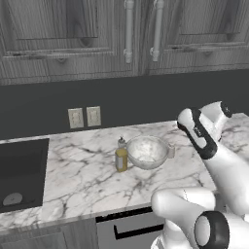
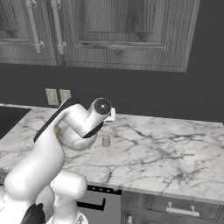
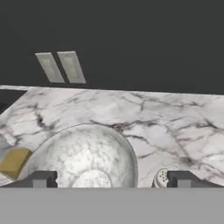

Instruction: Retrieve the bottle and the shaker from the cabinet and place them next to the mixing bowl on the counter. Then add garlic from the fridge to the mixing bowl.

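Observation:
A marbled mixing bowl (image 1: 147, 151) stands on the marble counter (image 1: 78, 175). The yellow bottle (image 1: 121, 156) with a grey cap stands upright touching its left side. The small grey shaker (image 2: 106, 140) stands upright just right of the bowl. In the hand view my gripper (image 3: 111, 179) is open, fingertips (image 3: 41, 179) wide apart, nothing between them, hovering above the bowl (image 3: 83, 157) and the shaker (image 3: 161, 178); the bottle (image 3: 13, 161) is at the left edge. The cabinet (image 1: 129, 34) doors above are shut. Garlic and fridge are out of view.
Two wall outlets (image 1: 84, 117) sit on the dark backsplash behind the bowl. A dark sink (image 1: 22, 170) is sunk in the counter at the left. A drawer with a black handle (image 1: 131, 231) is under the counter edge. Bare marble (image 2: 175, 153) stretches right of the shaker.

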